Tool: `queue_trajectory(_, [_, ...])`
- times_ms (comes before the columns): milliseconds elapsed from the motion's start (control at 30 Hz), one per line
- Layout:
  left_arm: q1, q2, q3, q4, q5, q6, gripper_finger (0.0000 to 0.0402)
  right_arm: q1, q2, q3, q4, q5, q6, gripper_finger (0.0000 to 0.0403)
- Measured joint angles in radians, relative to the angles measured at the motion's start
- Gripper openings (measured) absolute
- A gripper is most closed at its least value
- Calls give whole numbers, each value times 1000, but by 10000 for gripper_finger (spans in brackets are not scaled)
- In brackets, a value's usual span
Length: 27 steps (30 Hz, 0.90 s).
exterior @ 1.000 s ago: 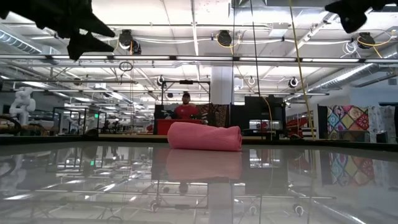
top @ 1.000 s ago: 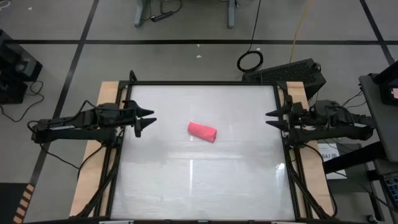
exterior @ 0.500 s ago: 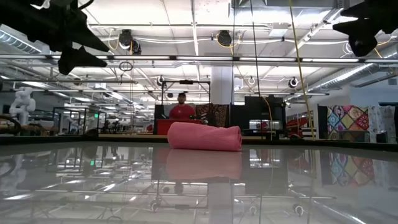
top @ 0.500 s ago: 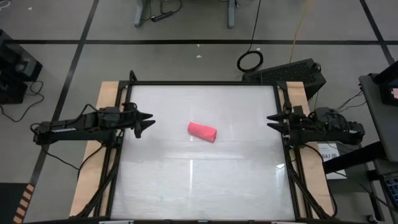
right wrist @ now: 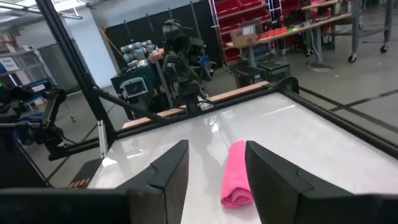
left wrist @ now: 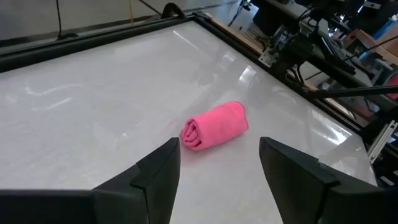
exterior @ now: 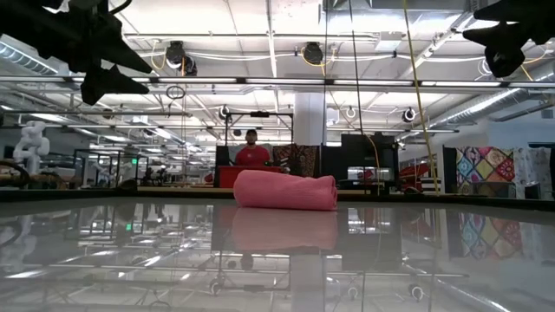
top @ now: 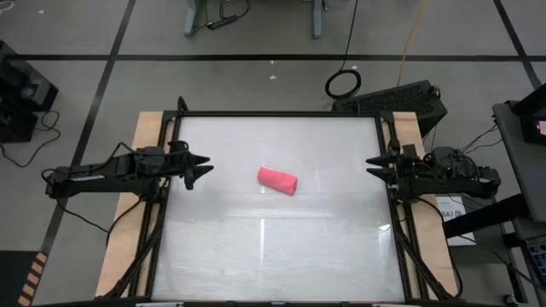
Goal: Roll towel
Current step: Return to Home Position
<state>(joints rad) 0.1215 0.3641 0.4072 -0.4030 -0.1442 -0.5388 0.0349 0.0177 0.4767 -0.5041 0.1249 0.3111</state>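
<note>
The pink towel point(top: 277, 180) lies rolled into a short cylinder near the middle of the glossy white table, resting on its side; the spiral of one end shows in the left wrist view point(left wrist: 216, 124). It also shows in the low view point(exterior: 284, 190) and the right wrist view point(right wrist: 236, 174). My left gripper point(top: 203, 166) hovers open over the table's left part, well left of the towel, fingers pointing at it point(left wrist: 217, 168). My right gripper point(top: 372, 166) hovers open at the table's right edge, also facing the towel point(right wrist: 214, 168). Neither touches anything.
A black frame point(top: 273, 114) borders the table, with wooden strips at the left and right sides. A black keyboard-like unit point(top: 401, 98) sits beyond the far right corner. A person in a red shirt point(exterior: 252, 154) is in the room far behind. Bare table surrounds the towel.
Both grippers have sunk a little and rolled slightly about their own line. The right one has stayed at the table's right edge. Both have kept still in the last half second. The rolled towel has not moved.
</note>
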Motion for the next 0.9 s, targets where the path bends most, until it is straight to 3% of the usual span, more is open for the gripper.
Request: queue_trajectory(900, [0,0,0,0,3,0,224,0,0,0,-1,8,36,148])
